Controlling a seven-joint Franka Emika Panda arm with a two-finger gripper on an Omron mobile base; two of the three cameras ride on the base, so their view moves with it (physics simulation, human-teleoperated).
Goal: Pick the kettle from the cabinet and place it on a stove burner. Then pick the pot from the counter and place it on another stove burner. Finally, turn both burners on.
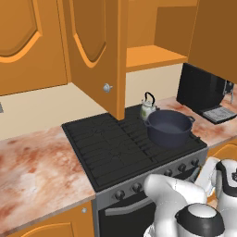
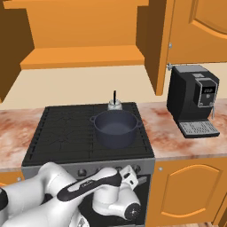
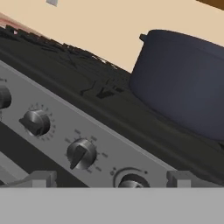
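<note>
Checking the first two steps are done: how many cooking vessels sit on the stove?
2: the pot on the front right burner, and the kettle just behind it on the back right burner.

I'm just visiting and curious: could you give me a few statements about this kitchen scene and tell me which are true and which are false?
1. The pot sits on the black cooktop. True.
2. The kettle is on the cabinet shelf. False: it stands on the cooktop, just behind the pot.
3. The cabinet door above the stove hangs open. True.
4. The gripper is clamped on a stove knob. False: its fingers stand wide open, with a knob between them.
5. A black coffee machine stands on the counter beside the stove. True.
</note>
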